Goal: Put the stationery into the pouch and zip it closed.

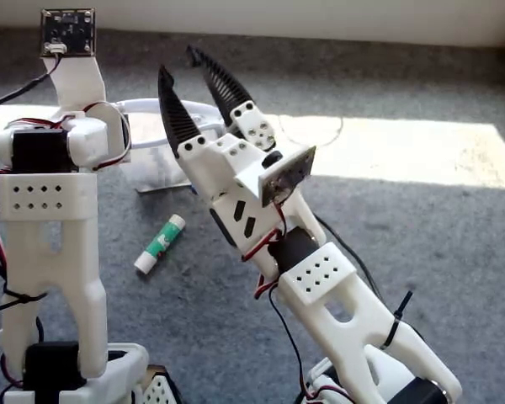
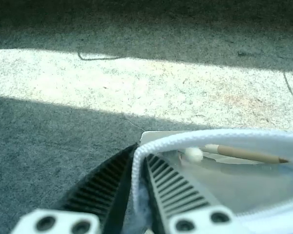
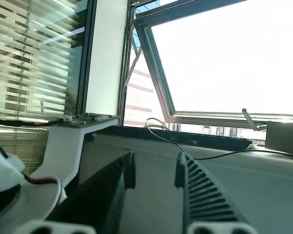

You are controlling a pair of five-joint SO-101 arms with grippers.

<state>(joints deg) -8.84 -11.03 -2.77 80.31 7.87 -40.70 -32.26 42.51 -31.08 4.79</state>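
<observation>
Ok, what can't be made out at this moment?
High view: the pouch is partly hidden behind the right arm; how far its zip is open can't be told.
Left wrist view: inside, beside the pencil, a small white item is too blurred to identify; the rest of the pouch is cut off by the frame edge.

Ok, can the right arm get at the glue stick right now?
Probably yes: the right hand is open, empty and raised, and the glue stick lies uncovered on the carpet, with nothing around it.
</observation>
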